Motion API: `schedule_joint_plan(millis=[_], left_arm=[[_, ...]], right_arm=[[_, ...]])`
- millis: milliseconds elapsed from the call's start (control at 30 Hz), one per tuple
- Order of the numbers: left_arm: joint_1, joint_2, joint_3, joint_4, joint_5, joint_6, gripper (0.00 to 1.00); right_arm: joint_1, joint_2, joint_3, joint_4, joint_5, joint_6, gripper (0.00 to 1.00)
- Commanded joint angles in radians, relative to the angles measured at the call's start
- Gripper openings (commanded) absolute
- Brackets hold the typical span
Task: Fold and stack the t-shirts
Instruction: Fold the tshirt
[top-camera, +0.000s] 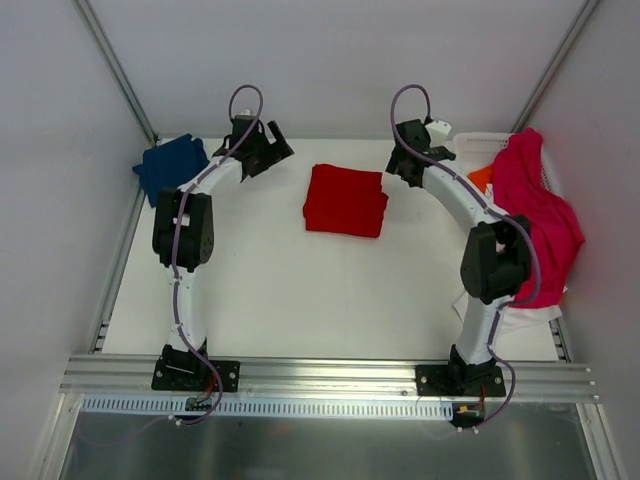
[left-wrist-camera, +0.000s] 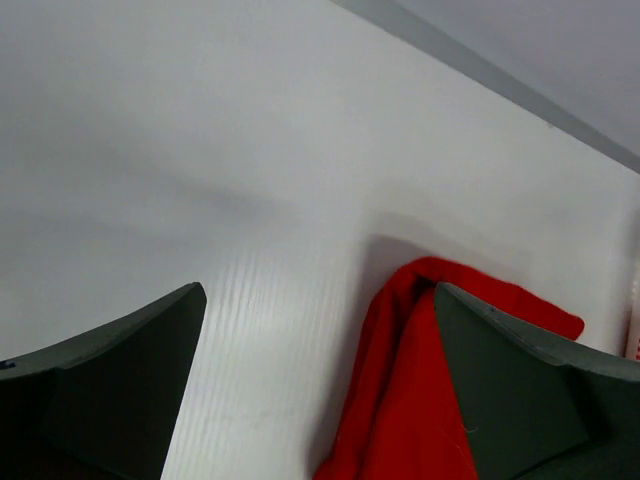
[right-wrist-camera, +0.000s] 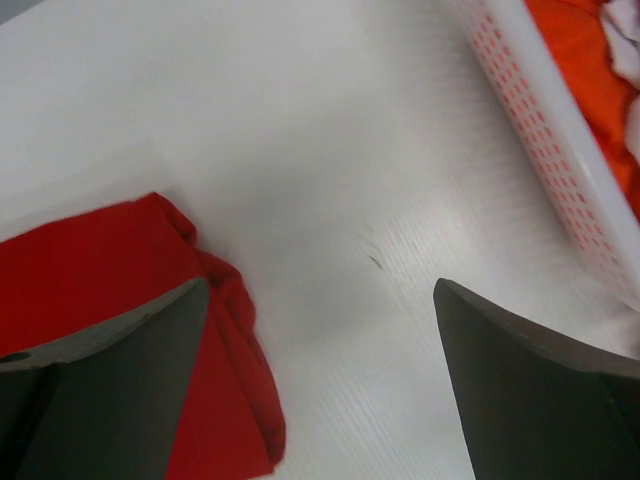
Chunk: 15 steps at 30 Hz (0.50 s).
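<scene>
A folded bright red t-shirt (top-camera: 345, 200) lies on the white table at the back centre. It shows in the left wrist view (left-wrist-camera: 420, 390) and the right wrist view (right-wrist-camera: 110, 270). A folded navy blue t-shirt (top-camera: 172, 166) lies at the back left. A magenta-pink t-shirt (top-camera: 537, 215) hangs over the basket at the right, with orange cloth (top-camera: 481, 177) and white cloth (top-camera: 520, 318) beside it. My left gripper (top-camera: 272, 150) is open and empty, left of the red shirt. My right gripper (top-camera: 404, 160) is open and empty, right of it.
A white perforated basket (right-wrist-camera: 545, 120) holding orange and white cloth stands at the back right. White walls enclose the table on three sides. A metal rail (top-camera: 330, 372) runs along the near edge.
</scene>
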Motion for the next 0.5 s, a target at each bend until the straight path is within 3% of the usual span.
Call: schedule_joint_plan(millis=[0,267,467], left_arm=[[-0.009,-0.185,-0.194,0.016,0.037,0.007,0.99],[-0.016,-0.265,-0.498,0.125,0.184,-0.074,0.99],[-0.033,-0.232,-0.586,0.256,0.186,-0.14,0.98]], right_arm=[[0.005,-0.22,-0.144,0.008,0.031,0.026,0.99],[0.054,-0.48,-0.434,0.023,0.042,0.062,0.99],[0.066,-0.681,-0.624,0.02,0.054,0.087,0.99]])
